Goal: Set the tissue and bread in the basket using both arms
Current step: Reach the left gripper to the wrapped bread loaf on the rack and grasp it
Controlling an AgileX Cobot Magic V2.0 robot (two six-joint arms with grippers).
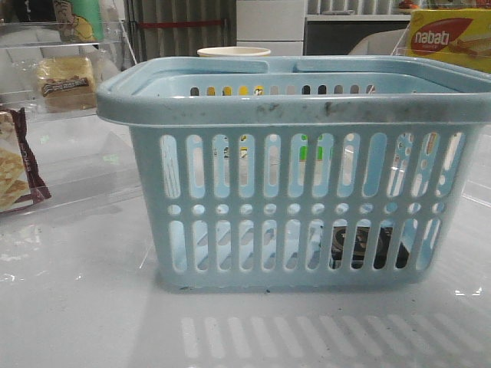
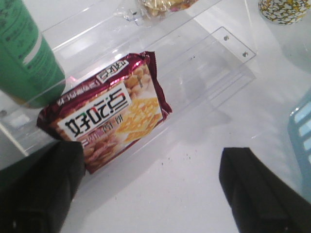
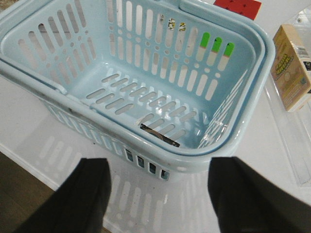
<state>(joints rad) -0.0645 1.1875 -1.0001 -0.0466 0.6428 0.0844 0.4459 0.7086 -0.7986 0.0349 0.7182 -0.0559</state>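
The light-blue basket [image 1: 295, 207] fills the middle of the front view. The black tissue [image 1: 364, 247] lies on its floor at the right, seen through the slots. In the right wrist view the tissue [image 3: 160, 136] is a dark strip against the basket [image 3: 146, 73] wall. My right gripper [image 3: 160, 199] hangs open and empty just outside that wall. The bread [image 1: 67, 83] sits on a clear shelf at the far left. My left gripper [image 2: 150, 194] is open and empty over bare table beside the maroon cracker packet [image 2: 109, 114]. Neither gripper shows in the front view.
A green bottle [image 2: 26, 53] stands on the clear acrylic shelf [image 2: 204, 63] above the cracker packet [image 1: 15, 165]. Behind the basket stand a paper cup [image 1: 234, 52] and a yellow Nabati box [image 1: 449, 34]. Another yellow box [image 3: 291, 68] lies beside the basket.
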